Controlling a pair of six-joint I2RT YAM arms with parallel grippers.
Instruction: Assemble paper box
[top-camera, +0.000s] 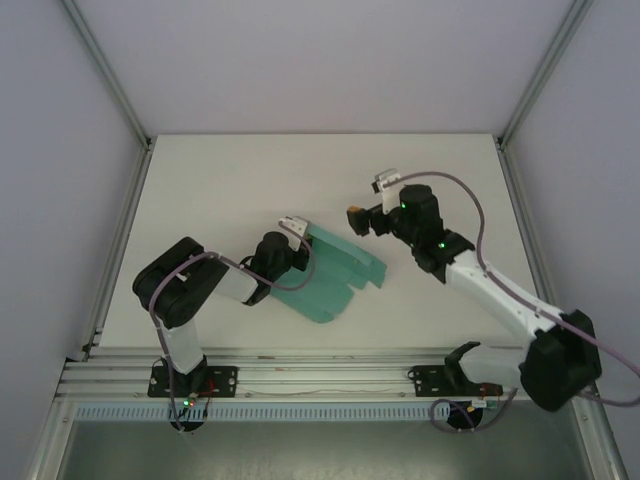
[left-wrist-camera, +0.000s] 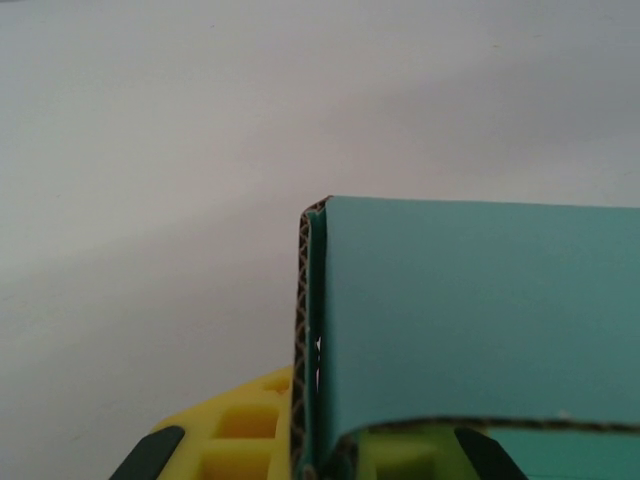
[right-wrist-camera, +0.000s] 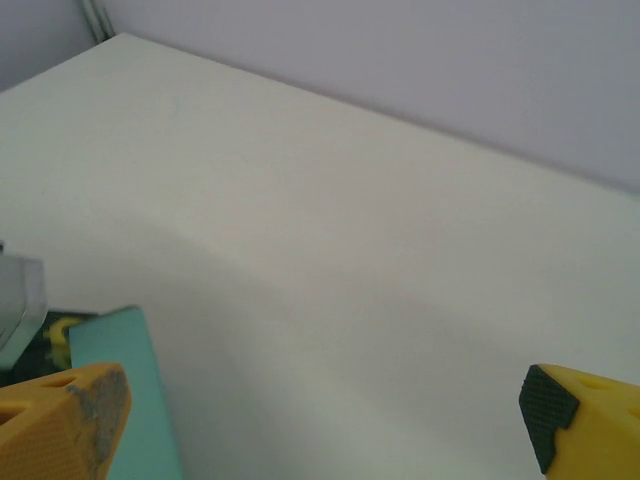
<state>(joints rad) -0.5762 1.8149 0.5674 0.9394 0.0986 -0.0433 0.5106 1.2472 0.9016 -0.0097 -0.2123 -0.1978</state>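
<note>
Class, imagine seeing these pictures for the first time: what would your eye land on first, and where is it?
The teal paper box stands out against the white table, lying partly folded near its middle. The left gripper is shut on the box's edge, while the right gripper stands wide open to the box's right, holding nothing.

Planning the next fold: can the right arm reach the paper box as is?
Probably yes. The right gripper is open, close to the far right end of the paper box, nothing between them. The left gripper grips the box's left edge, leaving that end free.
</note>
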